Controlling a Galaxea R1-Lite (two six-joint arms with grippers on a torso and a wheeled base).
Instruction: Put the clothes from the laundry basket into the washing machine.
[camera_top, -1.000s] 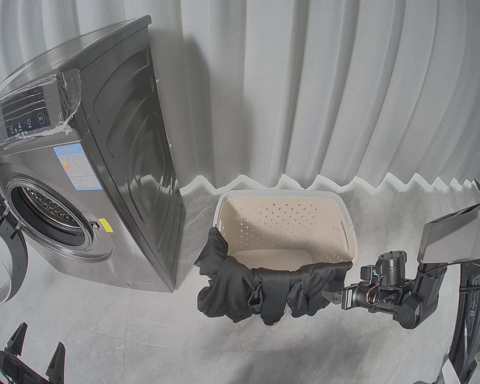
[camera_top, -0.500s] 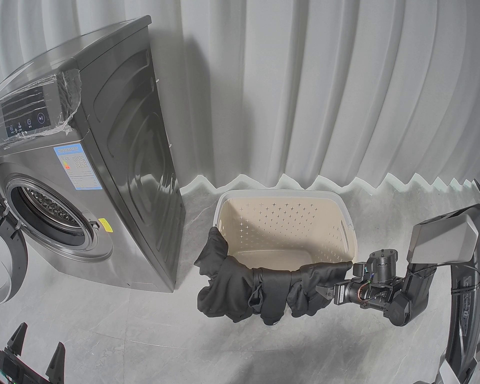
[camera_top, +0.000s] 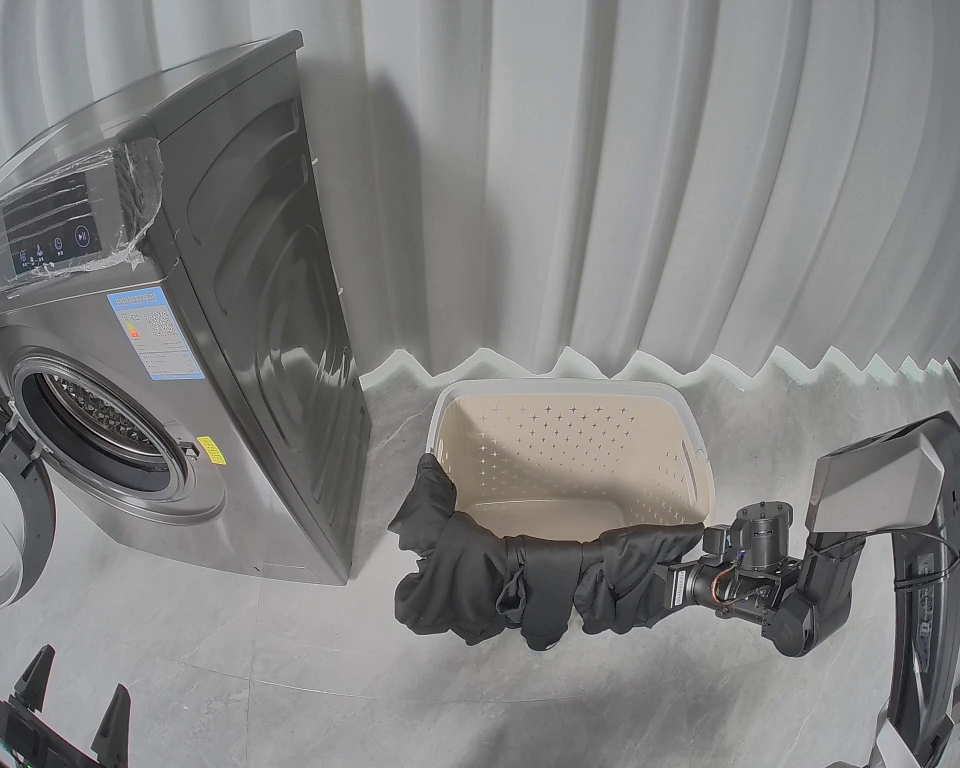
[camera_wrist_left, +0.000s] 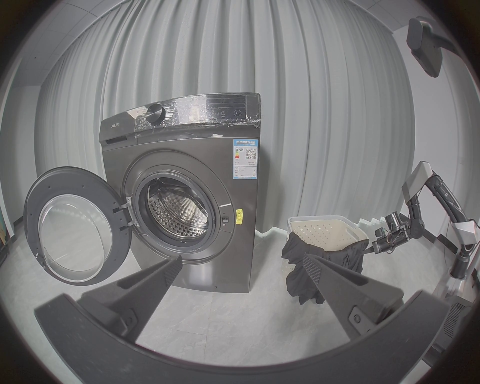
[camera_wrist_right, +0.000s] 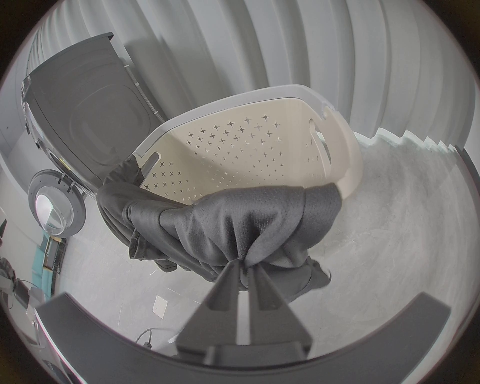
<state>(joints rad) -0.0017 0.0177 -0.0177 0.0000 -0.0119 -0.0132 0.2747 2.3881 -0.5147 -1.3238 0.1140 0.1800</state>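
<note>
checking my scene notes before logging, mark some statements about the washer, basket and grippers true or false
1. The washing machine has its door open. True.
2. The right gripper is shut on the dark clothes. True.
3. The dark clothes lie at the bottom of the laundry basket. False: they hang over its near rim.
4. The left gripper holds a garment. False: it is open and empty.
5. The drum holds laundry. False: it looks empty.

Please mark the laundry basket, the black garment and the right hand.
laundry basket (camera_top: 570, 450): head view, on the inner back wall.
black garment (camera_top: 470, 585): head view, on the bunched fold draped over the near rim.
right hand (camera_wrist_right: 245, 266): right wrist view, between the fingertips pinching the cloth.
</note>
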